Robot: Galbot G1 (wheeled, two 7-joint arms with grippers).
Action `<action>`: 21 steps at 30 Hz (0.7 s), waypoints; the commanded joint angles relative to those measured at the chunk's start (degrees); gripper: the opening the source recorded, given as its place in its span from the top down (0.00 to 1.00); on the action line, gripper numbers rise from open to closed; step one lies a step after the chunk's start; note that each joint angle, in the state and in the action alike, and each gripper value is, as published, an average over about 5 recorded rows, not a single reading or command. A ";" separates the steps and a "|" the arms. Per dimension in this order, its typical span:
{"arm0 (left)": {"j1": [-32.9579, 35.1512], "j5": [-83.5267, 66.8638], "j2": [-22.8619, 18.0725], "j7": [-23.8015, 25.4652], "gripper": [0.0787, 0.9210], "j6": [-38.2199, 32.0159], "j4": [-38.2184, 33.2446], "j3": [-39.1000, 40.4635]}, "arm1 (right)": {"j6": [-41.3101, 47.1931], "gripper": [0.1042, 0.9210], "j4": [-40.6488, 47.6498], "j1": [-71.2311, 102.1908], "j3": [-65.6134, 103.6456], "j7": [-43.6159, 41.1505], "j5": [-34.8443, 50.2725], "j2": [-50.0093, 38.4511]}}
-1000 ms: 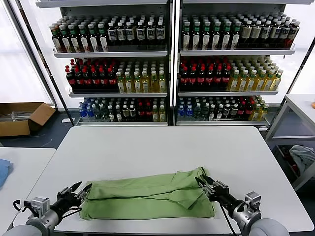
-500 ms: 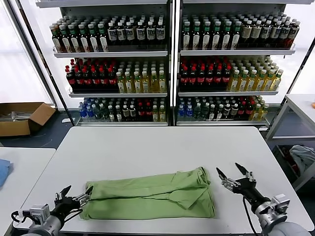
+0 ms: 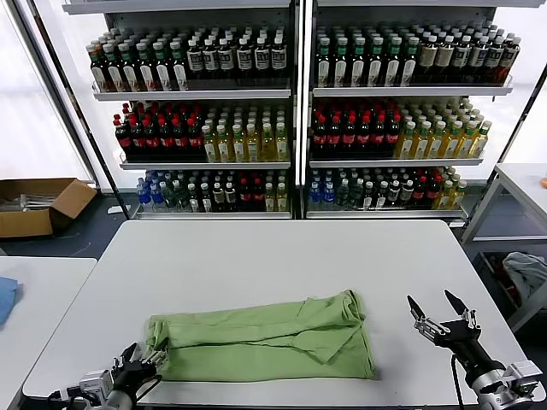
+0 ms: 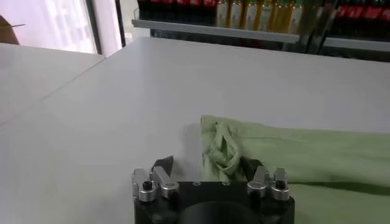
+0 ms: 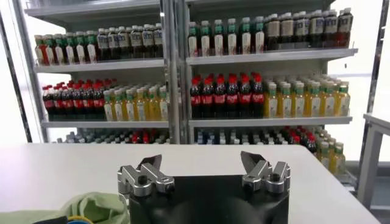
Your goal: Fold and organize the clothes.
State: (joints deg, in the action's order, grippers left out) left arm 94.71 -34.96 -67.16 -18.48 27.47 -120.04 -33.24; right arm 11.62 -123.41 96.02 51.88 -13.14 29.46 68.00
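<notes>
The light green T-shirt [image 3: 265, 342] lies folded into a long band across the front of the white table [image 3: 282, 256]. Its bunched left end also shows in the left wrist view [image 4: 222, 146]. My left gripper [image 3: 141, 366] is open and empty at the shirt's front left corner, low by the table's front edge. In the left wrist view the left gripper [image 4: 207, 165] has its fingers spread either side of the bunched cloth. My right gripper [image 3: 438, 312] is open and empty, held above the table to the right of the shirt. The right gripper [image 5: 201, 163] faces the shelves in its wrist view.
Shelves of bottled drinks [image 3: 299, 111] stand behind the table. A second white table [image 3: 34, 299] sits at the left with a blue cloth [image 3: 5, 299] on it. A cardboard box [image 3: 38, 203] lies on the floor. Another table [image 3: 526, 184] and pale cloth [image 3: 526, 273] are at the right.
The right gripper has let go of the shirt's end and drawn back. The left has dropped toward the front edge; the right has moved off to the right and lifted.
</notes>
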 commanded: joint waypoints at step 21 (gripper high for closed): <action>-4.84 -5.94 7.52 6.02 0.98 -3.08 3.08 -12.69 | -0.10 0.12 -2.93 -1.12 -0.03 0.89 0.82 -0.56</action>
State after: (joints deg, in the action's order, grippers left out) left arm 91.90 -38.07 -65.31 -16.59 25.59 -117.96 -36.02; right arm 11.62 -125.85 95.20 52.20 -12.38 30.24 67.43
